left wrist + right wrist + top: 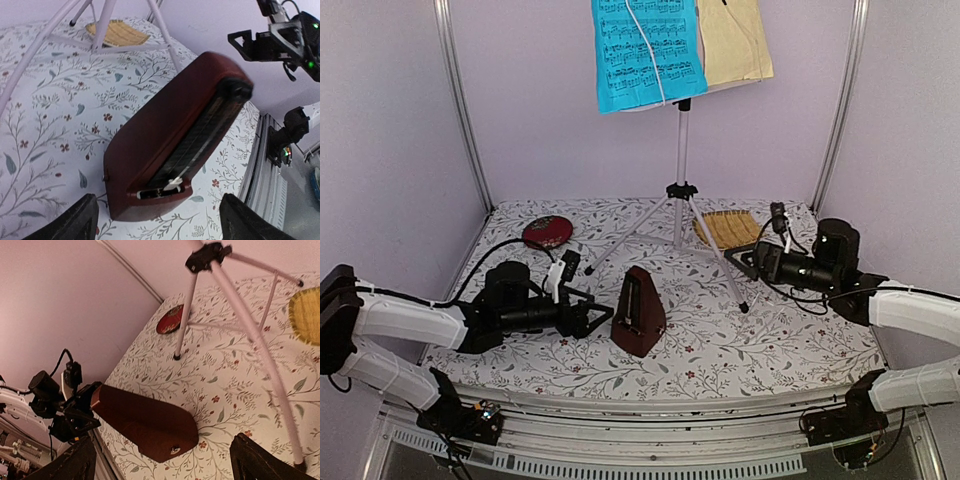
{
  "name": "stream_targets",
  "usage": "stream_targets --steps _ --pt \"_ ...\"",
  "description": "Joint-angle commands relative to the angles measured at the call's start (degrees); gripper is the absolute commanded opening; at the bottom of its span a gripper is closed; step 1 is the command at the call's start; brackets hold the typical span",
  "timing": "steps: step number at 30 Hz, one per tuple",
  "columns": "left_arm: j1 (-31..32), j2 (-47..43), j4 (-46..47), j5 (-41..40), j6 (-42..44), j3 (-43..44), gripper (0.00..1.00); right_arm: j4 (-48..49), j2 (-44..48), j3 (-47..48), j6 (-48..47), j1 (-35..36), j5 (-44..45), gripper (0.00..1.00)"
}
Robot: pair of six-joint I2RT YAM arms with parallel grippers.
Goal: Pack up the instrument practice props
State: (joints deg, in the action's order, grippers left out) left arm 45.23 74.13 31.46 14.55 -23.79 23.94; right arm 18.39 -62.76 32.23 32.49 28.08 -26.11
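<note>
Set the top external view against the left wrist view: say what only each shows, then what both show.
Only top external: the blue sheet and pale-yellow sheet up on the music stand, and a red disc at the back left. Only left wrist: a small green light on the right arm. Both: the metronome with the white piece low in its dark front slot, the stand's legs, the yellow woven mat, the right gripper, the left gripper.

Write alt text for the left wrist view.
A dark red-brown pyramid metronome sits on the floral table cover ahead of the open left pincer. Behind it are the music stand's tripod legs and a yellow woven mat; the right pincer hovers at upper right.
</note>
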Motion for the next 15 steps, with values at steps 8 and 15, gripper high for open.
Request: stream_targets --steps 8,15 --pt "-2.7 7.3 7.4 5.7 -8.5 -1.3 0.83 1.5 -17.1 2.4 4.7 16.9 5.9 0.76" --pt "-3.9 12.8 8.2 7.9 -7.7 1.5 0.81 0.8 -23.7 5.7 5.2 19.9 9.5 0.6"
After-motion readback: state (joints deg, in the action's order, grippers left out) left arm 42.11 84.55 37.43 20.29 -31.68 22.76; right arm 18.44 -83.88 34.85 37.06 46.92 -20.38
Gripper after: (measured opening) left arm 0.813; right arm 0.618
